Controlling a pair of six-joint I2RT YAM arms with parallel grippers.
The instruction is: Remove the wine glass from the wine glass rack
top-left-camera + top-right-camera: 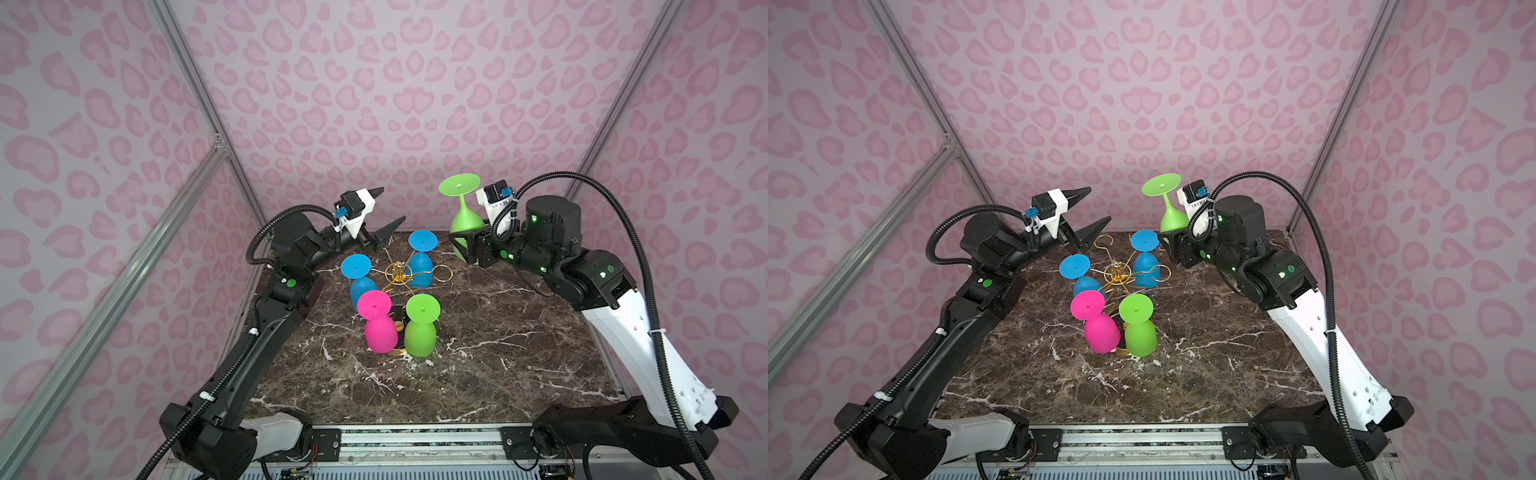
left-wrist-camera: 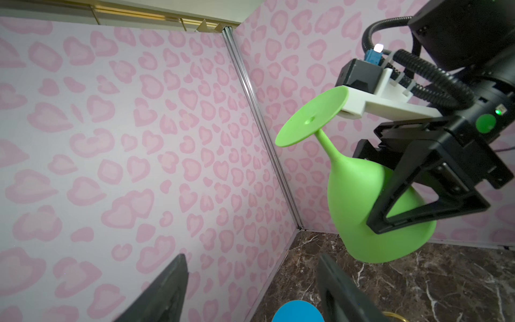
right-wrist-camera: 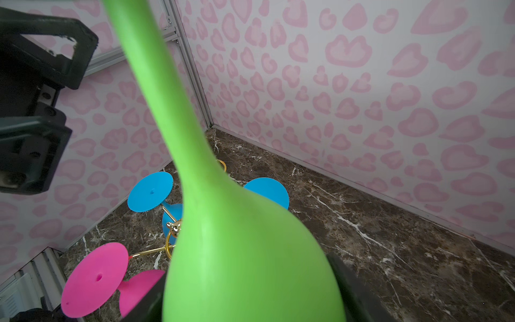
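The rack (image 1: pixel 398 272) was seen in gold; a pink glass (image 1: pixel 380 332) was shown beside it, a blue glass (image 1: pixel 465 224) beyond it.

Both top views look down from high above the near edge of the worktop (image 1: pixel 498 365) and face the far wall. They are distant enough to hold both arms whole, with the wine glass rack (image 1: pixel 398 275) near the left claw (image 1: pixel 393 203) and the right claw (image 1: pixel 457 247). The left wrist camera sits behind the left claw and looks across at the right claw, close by. The right wrist camera peers along its own claw. The green wine glass (image 3: pixel 250 251) fills its middle, and the rack shows beyond, shared with both top views.
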